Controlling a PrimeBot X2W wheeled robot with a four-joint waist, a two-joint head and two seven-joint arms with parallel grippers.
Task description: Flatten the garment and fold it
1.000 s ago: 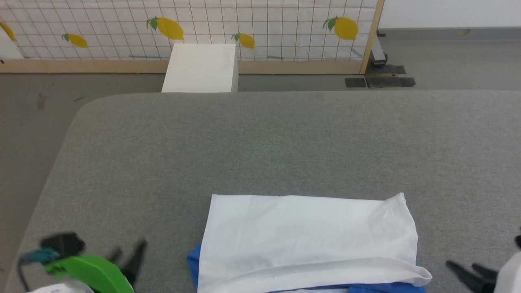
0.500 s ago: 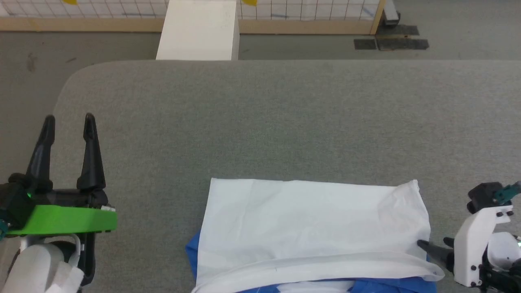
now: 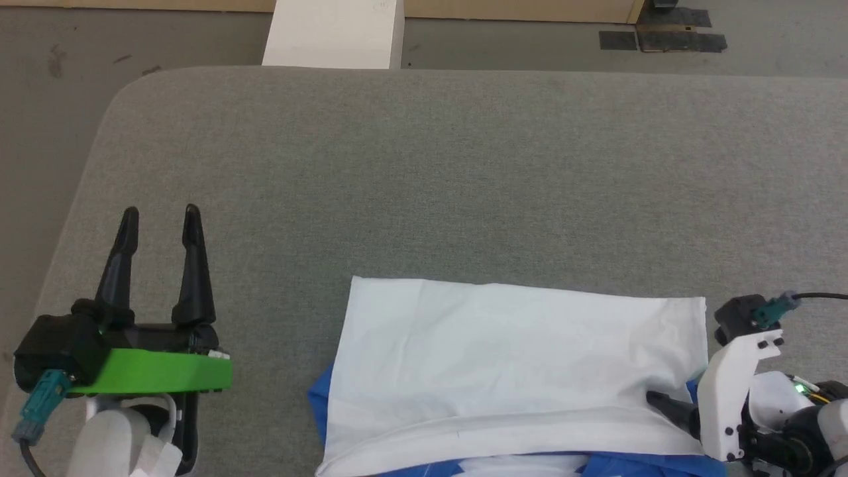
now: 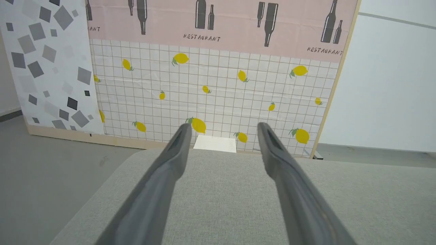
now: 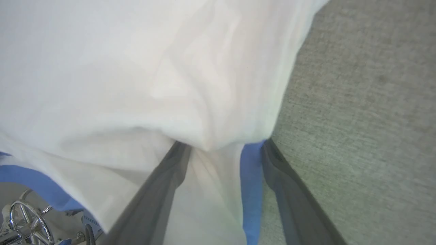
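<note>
Garment (image 3: 517, 358), soft white folded rectangle; left fingers (image 3: 192, 265) wide, empty; right fingers (image 5: 150, 204) wide astride its edge

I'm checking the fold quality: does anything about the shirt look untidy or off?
Yes. The garment is not squarely folded: blue fabric pokes out at its near left corner, and the white near edge curls in a loose roll instead of lying flat.

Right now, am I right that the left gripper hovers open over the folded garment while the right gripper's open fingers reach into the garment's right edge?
Not quite: the left gripper is open, but it hovers over bare table, apart from the garment and to its left, as the head view shows. The right gripper does reach its open fingers into the garment's right edge.
</note>
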